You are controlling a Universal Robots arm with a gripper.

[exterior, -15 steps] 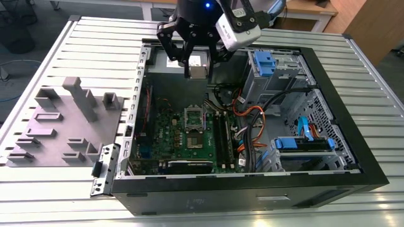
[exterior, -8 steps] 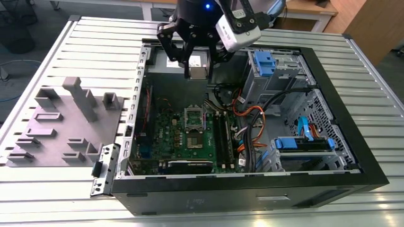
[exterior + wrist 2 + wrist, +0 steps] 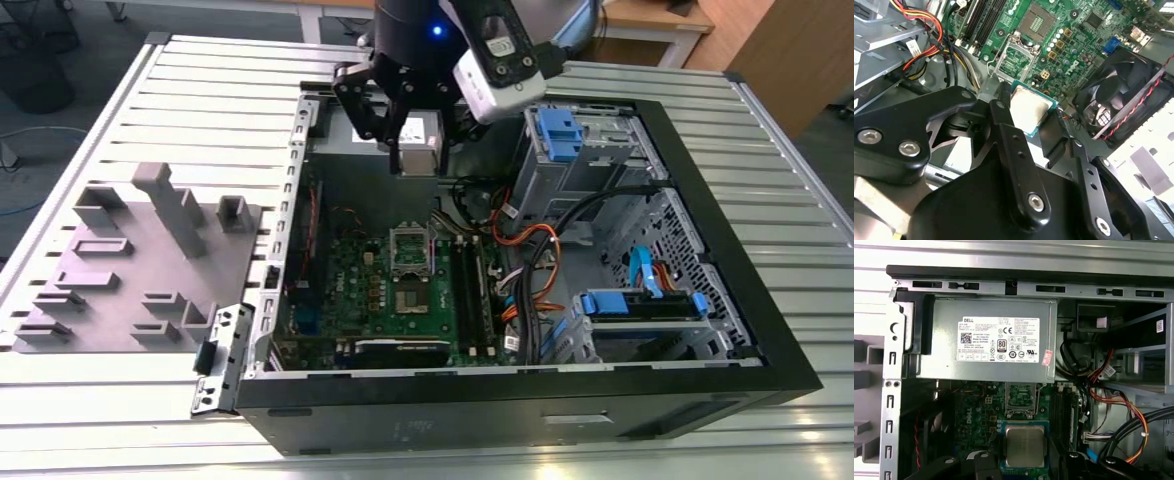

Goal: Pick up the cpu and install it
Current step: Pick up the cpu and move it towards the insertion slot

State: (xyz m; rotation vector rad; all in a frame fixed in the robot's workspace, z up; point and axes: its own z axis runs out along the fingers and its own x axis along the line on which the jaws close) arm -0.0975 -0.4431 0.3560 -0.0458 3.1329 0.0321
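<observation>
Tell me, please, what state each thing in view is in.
end effector: shut on the cpu.
cpu: gripped, above the motherboard, not in its socket.
cpu socket: empty, load plate flipped open.
computer case: lying on its side, side open.

Robotics lab or workshop: ribbed aluminium worktable (image 3: 200, 90), open computer case (image 3: 507, 425) lying on it, grey parts fixture (image 3: 147, 250) beside, robot arm (image 3: 407, 30) above, wooden desk (image 3: 654, 20) behind.

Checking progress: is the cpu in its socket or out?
Out: the cpu is gripped by the end effector, apart from the empty socket.
</observation>
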